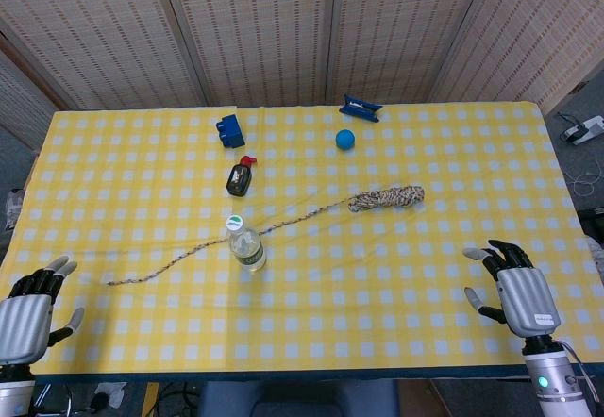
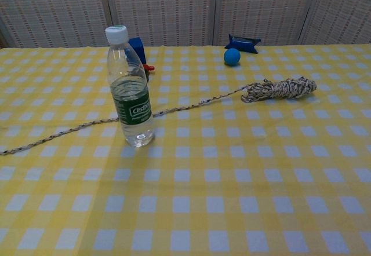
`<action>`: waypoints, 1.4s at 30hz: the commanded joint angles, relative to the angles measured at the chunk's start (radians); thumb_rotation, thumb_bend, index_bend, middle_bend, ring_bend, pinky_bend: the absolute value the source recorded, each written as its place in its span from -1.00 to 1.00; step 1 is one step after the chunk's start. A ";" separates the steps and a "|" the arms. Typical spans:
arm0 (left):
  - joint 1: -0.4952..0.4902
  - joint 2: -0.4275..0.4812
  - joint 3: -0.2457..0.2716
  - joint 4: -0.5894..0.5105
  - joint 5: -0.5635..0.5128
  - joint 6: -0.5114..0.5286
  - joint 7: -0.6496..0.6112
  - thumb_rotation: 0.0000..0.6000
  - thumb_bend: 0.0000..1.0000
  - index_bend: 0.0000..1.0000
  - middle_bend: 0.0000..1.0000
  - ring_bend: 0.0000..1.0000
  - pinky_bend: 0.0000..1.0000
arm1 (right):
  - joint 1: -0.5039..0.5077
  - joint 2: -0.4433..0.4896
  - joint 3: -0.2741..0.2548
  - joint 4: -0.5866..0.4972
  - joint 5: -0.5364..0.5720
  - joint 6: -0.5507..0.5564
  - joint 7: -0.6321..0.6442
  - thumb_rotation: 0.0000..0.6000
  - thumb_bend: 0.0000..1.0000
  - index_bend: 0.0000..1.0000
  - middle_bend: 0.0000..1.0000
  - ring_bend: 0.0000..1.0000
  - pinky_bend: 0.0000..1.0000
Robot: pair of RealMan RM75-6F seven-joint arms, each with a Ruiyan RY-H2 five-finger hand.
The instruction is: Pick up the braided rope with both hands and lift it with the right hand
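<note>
Head view looks down on a surface (image 1: 396, 285) covered in a yellow-and-white checked cloth. The braided rope (image 1: 283, 219) lies across its middle: a bunched coil sits right of centre, and from it a thin single strand runs diagonally down and left, ending well short of the left edge. A clear water bottle (image 1: 244, 242) with a white cap stands just beside that strand, on its near side, about midway along. Behind it lie a small dark bottle with a red cap (image 1: 240, 177), a blue block (image 1: 229, 130), a blue ball (image 1: 345, 139) and a small blue packet (image 1: 360, 108) near the far edge. The left hand (image 1: 30, 311) sits at the near left corner, fingers apart and holding nothing, a little way from the rope's loose end. The right hand (image 1: 514, 290) hovers at the near right, fingers spread and empty, well apart from the coil.

Chest view, lower and closer, shows the water bottle (image 2: 131, 88) in the foreground, partly hiding the blue block (image 2: 137, 46) and the red-capped item behind it. The rope (image 2: 191, 104) passes just behind the bottle's base; whether the two touch cannot be told. Its coil rests at right, the strand reaching the left edge of the frame. The blue ball (image 2: 232, 56) and blue packet (image 2: 243, 43) lie beyond. Neither hand appears in this view.
</note>
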 commanded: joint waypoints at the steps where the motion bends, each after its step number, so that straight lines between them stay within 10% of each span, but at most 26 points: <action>1: -0.001 -0.003 0.000 0.001 -0.003 -0.003 0.003 1.00 -0.41 -0.50 -0.66 -0.59 -0.57 | 0.004 -0.002 0.001 0.003 0.000 -0.005 0.000 1.00 -0.46 -0.41 -0.30 -0.68 -0.68; 19: 0.019 -0.011 0.007 0.014 -0.003 0.020 -0.014 1.00 -0.41 -0.50 -0.66 -0.59 -0.57 | 0.252 0.002 0.141 0.043 0.150 -0.308 -0.016 1.00 -0.46 -0.40 -0.30 -0.66 -0.59; 42: 0.032 -0.021 0.004 0.054 -0.030 0.012 -0.049 1.00 -0.41 -0.50 -0.66 -0.59 -0.57 | 0.633 -0.315 0.203 0.555 0.495 -0.672 -0.190 1.00 -0.71 -0.47 -0.49 -0.69 -0.59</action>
